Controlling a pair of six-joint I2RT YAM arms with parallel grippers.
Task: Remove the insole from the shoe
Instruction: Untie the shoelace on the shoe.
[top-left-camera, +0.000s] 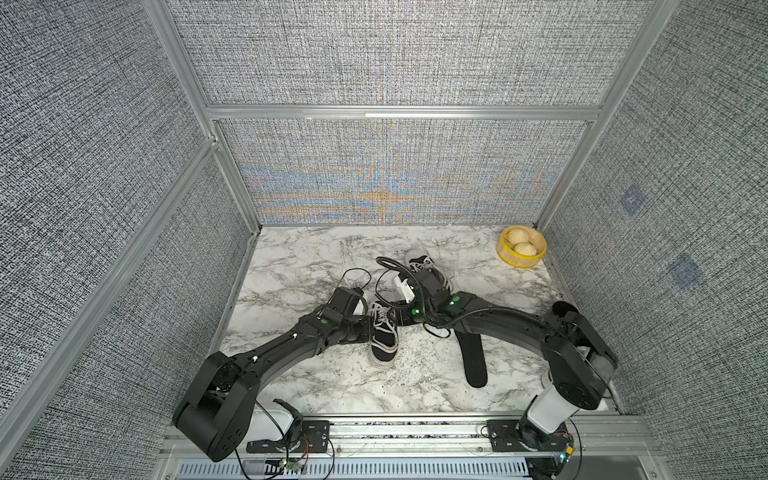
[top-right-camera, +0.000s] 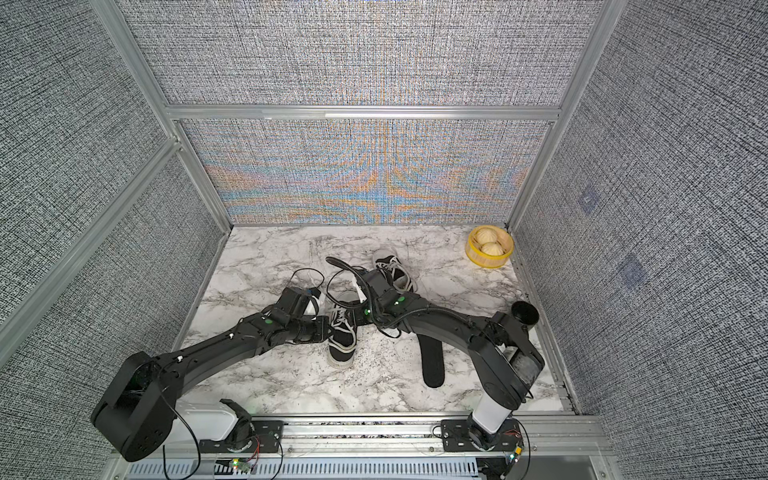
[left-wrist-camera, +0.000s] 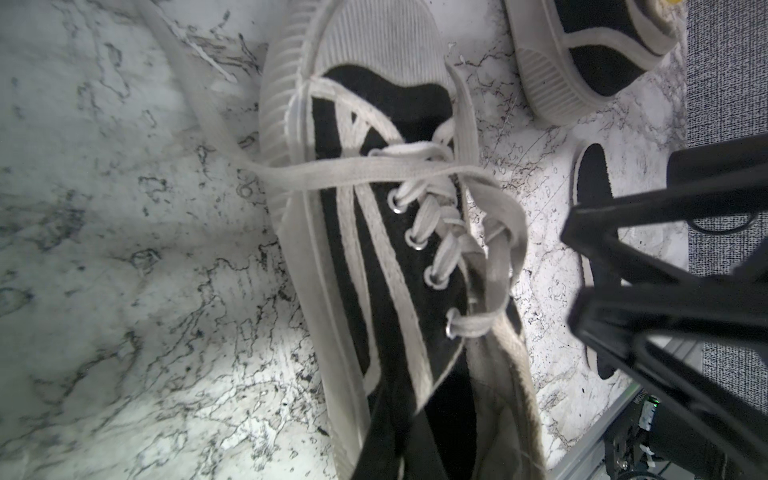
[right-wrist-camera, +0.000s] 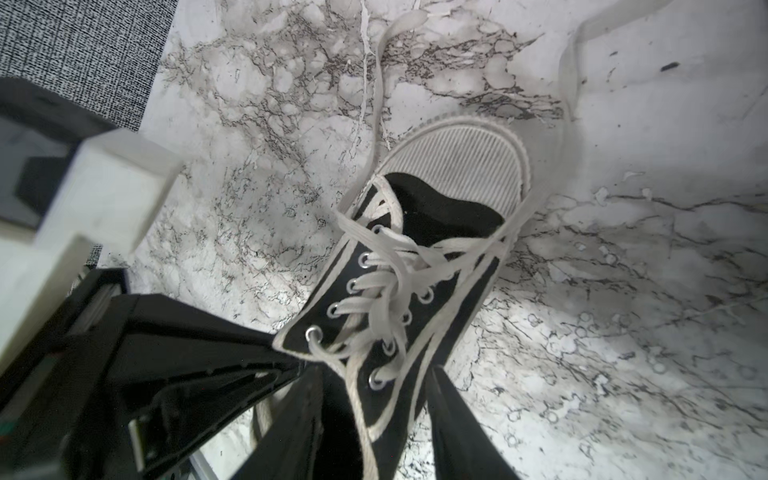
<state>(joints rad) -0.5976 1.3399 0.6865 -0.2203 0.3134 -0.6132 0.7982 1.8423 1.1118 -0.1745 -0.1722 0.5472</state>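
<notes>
- left gripper (right-wrist-camera: 293, 362): closed, tips pinched on the collar of the shoe (top-left-camera: 384, 338) by the top eyelet. Sits just left of frame centre in both top views. Reads as a hold-down.
- shoe: flat on the table (top-left-camera: 316, 266) at frame centre, heel toward the lower edge, laces loose. The opening is dark, so I can't tell whether an insole sits inside.
- right gripper (right-wrist-camera: 375, 370): jaws apart, straddling the shoe behind the laces. Not gripping anything that I can see.
- far shoe (top-left-camera: 422, 264): just above centre, partly under the right arm, no gripper on it.
- insole (top-left-camera: 473, 357): already out, flat on the table at lower right of centre. Clear gap to the shoe, upper end under the right arm, nothing holding it.
- status, my read: one insole removed, can't tell from which shoe. If the held shoe has one, what's left is reach in, pinch, pull.
</notes>
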